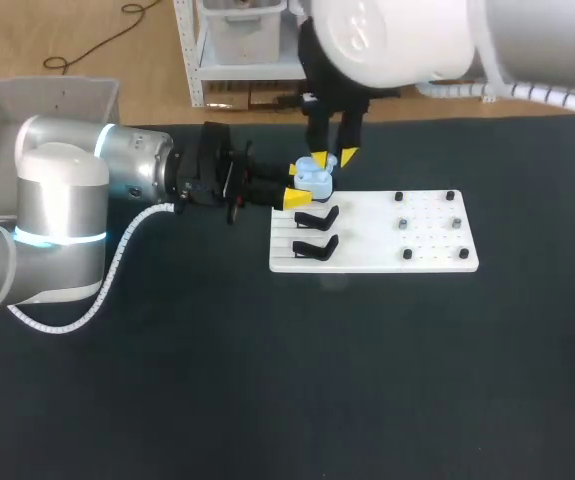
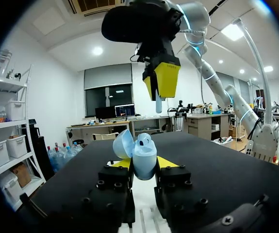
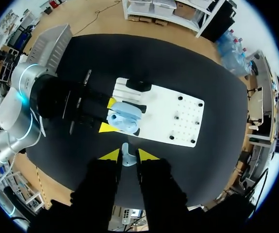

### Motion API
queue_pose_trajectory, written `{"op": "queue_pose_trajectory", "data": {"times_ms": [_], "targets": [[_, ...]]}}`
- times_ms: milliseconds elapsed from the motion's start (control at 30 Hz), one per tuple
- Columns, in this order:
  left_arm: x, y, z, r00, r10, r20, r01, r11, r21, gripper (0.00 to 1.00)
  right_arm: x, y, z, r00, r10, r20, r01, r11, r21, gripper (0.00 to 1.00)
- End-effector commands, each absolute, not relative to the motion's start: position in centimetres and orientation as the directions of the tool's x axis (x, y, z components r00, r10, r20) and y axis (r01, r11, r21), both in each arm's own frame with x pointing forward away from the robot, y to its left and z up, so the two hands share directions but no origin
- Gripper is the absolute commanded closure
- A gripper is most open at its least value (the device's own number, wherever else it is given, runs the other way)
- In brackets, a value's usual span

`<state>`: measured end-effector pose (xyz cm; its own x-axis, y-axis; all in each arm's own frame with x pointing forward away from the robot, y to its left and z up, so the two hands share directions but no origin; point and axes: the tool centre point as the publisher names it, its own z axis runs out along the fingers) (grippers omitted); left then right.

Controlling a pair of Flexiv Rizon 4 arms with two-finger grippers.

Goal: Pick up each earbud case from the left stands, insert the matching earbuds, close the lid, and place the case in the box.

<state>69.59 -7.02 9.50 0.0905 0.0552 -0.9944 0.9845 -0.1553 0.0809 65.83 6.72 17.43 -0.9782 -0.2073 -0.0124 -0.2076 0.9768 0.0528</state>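
Observation:
A light blue earbud case point(image 1: 315, 177) with its lid open is held above the left end of the white board point(image 1: 387, 255). My left gripper point(image 1: 305, 182) is shut on it from both sides. In the left wrist view the open case point(image 2: 144, 150) sits between my yellow tips. My right gripper point(image 1: 335, 157) hangs just above the case, shut on a small light blue earbud point(image 3: 125, 159). That earbud point(image 2: 157, 103) points down towards the case. From the right wrist view the case point(image 3: 124, 119) lies straight ahead of the right gripper point(image 3: 125, 155).
Two empty black stands point(image 1: 316, 232) sit on the board's left part, and several small black pegs point(image 1: 427, 225) on its right part. A grey bin point(image 1: 27, 110) stands at the table's far left. The table is black.

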Motion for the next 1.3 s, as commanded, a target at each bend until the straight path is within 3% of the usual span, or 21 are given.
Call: {"op": "queue_pose_trajectory", "data": {"times_ms": [33,1300], "targets": [[69.4,-7.0,9.5,0.093,0.055,-0.994,0.985,-0.149,0.084,1.0,66.2,7.9,17.1,-0.975,-0.223,0.002,-0.223,0.974,0.023,1.0],[69.4,-7.0,9.5,0.093,0.055,-0.994,0.985,-0.149,0.084,1.0,67.7,9.2,15.2,-0.975,-0.216,0.058,-0.218,0.976,-0.029,1.0]]}}
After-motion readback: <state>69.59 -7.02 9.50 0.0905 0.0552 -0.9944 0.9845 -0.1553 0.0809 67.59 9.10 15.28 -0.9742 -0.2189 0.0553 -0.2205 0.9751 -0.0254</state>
